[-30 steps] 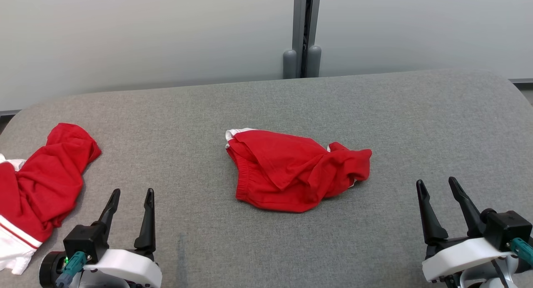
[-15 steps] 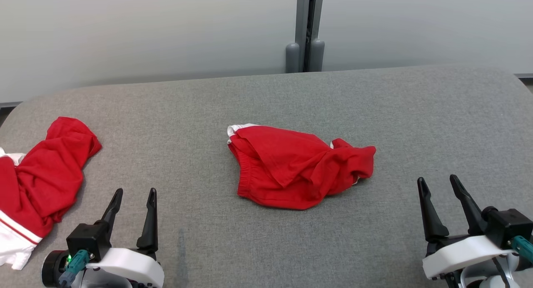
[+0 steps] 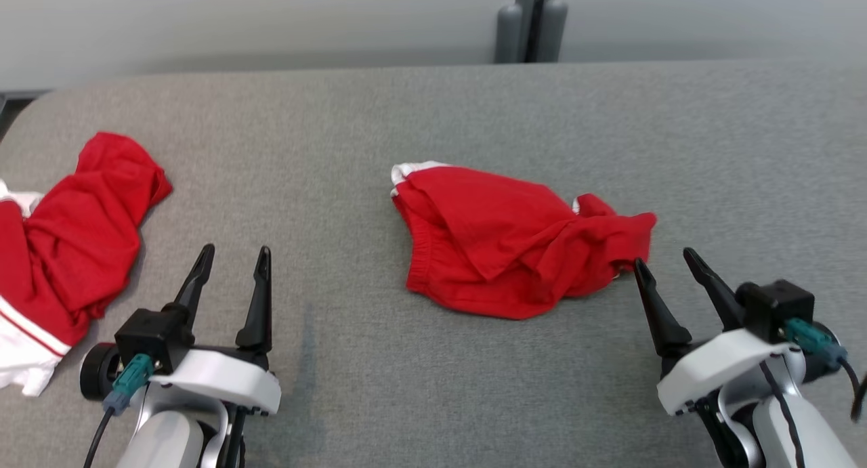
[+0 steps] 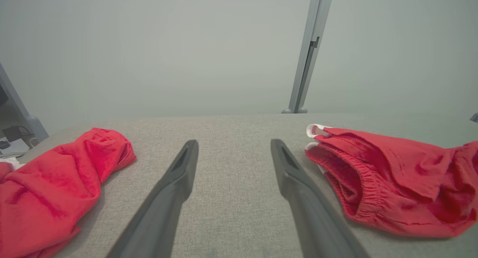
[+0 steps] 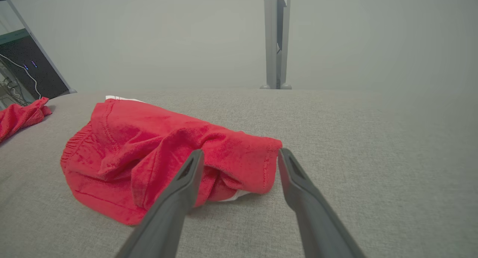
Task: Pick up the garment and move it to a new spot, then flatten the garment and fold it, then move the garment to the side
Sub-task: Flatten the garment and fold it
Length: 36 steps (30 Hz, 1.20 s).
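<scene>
A grey fabric-covered bench (image 3: 474,116) is seen across most of the head view, w/ a pale wall (image 3: 271,21) behind it. At the bench's far left edge a second red garment (image 3: 74,231) w/ white trim is heaped, partly cut off by the frame. The garment (image 3: 515,251), red shorts going by the elastic waistband, is found crumpled approx mid-bench. The waistband end is turned toward the left and a bunched end toward the right, w/ bits of white showing at both ends. It's resting on the bench, gripped by nothing. The right claw (image 3: 662,257) is held low at the lower right, fingers spread wide apart, tips just beside the garment's right end. In the right wrist view that hemmed end is framed between the two fingers, but whether it's touched can't be told. The left claw (image 3: 235,250) is parked lower left, fingers also spread apart w/ bare bench seen between them. It's placed between the two garments, touching neither. A grey post (image 3: 530,21) is seen at the wall behind the bench.
</scene>
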Motion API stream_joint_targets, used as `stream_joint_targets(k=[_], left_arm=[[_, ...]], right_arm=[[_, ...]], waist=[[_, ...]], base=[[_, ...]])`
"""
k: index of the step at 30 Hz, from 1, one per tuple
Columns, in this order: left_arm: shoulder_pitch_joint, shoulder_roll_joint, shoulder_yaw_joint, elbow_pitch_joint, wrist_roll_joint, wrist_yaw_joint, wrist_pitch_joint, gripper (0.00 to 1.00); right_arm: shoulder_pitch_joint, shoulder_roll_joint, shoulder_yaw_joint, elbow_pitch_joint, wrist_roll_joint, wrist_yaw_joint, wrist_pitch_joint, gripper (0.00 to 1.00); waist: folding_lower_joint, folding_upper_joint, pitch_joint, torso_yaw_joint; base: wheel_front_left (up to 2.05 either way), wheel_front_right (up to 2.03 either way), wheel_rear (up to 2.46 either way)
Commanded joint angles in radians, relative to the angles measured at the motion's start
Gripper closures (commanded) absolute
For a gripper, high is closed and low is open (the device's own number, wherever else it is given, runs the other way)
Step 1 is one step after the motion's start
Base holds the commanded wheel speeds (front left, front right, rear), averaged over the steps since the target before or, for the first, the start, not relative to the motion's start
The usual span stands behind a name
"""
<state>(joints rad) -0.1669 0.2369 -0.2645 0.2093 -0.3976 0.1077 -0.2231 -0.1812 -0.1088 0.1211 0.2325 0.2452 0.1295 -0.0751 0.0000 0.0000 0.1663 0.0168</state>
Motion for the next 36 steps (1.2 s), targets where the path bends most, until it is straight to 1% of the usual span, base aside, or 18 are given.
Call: stream_joint_targets(k=[1,8,9,10,11,12,13,16,20,26,30,36], left_arm=[[-0.028,0.0,-0.002,0.008,0.007,-0.006,-0.007,0.0],[-0.086,-0.014,-0.009,0.043,0.014,-0.024,-0.025,0.0],[-0.096,-0.016,-0.009,0.052,0.014,-0.029,-0.03,0.0],[-0.098,-0.017,-0.008,0.057,0.015,-0.029,-0.032,0.0],[-0.101,-0.019,-0.007,0.064,0.014,-0.03,-0.033,0.0],[-0.105,-0.021,-0.006,0.068,0.014,-0.032,-0.035,0.0],[-0.108,-0.023,-0.004,0.071,0.014,-0.033,-0.036,0.0],[-0.11,-0.025,0.001,0.078,0.016,-0.033,-0.038,0.0],[-0.112,-0.02,0.006,0.079,0.019,-0.033,-0.04,0.0],[-0.105,-0.018,0.011,0.077,0.019,-0.029,-0.041,0.0],[-0.095,-0.019,0.011,0.078,0.019,-0.027,-0.042,0.0],[-0.084,-0.02,0.011,0.081,0.014,-0.024,-0.042,0.0]], right_arm=[[-0.029,-0.017,0.012,0.009,0.008,0.002,0.018,0.0],[-0.113,-0.05,0.072,0.081,0.021,0.002,0.084,0.0],[-0.127,-0.054,0.082,0.1,0.026,0.002,0.1,0.19],[-0.132,-0.055,0.087,0.109,0.034,0.002,0.107,0.55],[-0.135,-0.058,0.092,0.117,0.037,0.002,0.11,0.71],[-0.139,-0.06,0.095,0.118,0.041,0.002,0.104,0.93],[-0.14,-0.06,0.098,0.119,0.047,0.002,0.1,1.0],[-0.138,-0.06,0.097,0.101,0.053,0.002,0.065,1.0],[-0.131,-0.056,0.092,0.055,0.029,0.002,0.0,1.0],[-0.059,-0.039,0.087,-0.019,-0.01,0.002,-0.049,1.0],[0.023,-0.021,0.093,-0.042,-0.017,0.002,-0.023,1.0],[0.1,-0.004,0.094,-0.004,-0.007,0.002,-0.004,1.0]], waist=[[0.0,0.0,0.046,0.029],[0.0,0.0,0.109,0.058],[0.0,0.0,0.114,0.061],[0.0,0.0,0.116,0.062],[0.0,0.0,0.118,0.062],[0.0,0.0,0.118,0.061],[0.0,0.0,0.118,0.06],[0.0,0.0,0.115,0.05],[0.0,0.0,0.109,0.031],[0.0,0.0,0.097,0.007],[0.0,0.0,0.089,-0.004],[0.0,0.0,0.078,-0.01]], base=[[0.0,0.0,0.0],[0.0,0.0,0.0],[0.0,0.0,0.0],[0.0,0.0,0.0],[0.0,0.0,0.0],[0.0,0.0,0.0],[0.0,0.0,0.0],[0.0,0.0,0.0],[0.0,0.0,0.0],[0.0,0.0,0.0],[0.0,0.0,0.0],[0.0,0.0,0.0]])
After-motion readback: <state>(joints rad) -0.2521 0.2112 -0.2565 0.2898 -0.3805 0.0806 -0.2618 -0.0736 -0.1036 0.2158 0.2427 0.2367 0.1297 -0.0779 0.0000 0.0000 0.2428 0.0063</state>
